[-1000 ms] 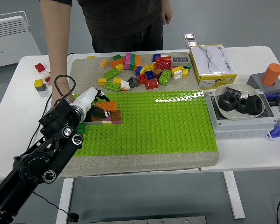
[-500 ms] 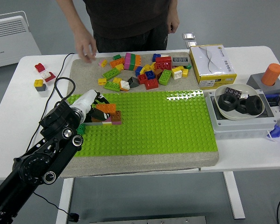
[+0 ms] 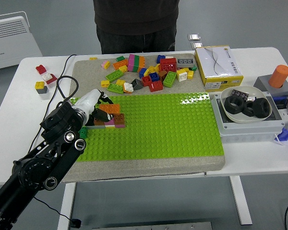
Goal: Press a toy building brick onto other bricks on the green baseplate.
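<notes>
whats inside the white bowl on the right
The white bowl holds large black hex nuts, about three, piled together, with a small dark card leaning at its far rim. The nuts cover the bowl's bottom, so anything beneath them cannot be seen.

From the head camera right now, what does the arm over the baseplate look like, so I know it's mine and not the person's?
It's yours: the left arm is black and jointed, with round silver-ringed fittings along its side and a thin black cable looping above the wrist. Its left hand has a white shell and dark fingers. The person at the far side wears dark clothing; none of their hands show.
</notes>
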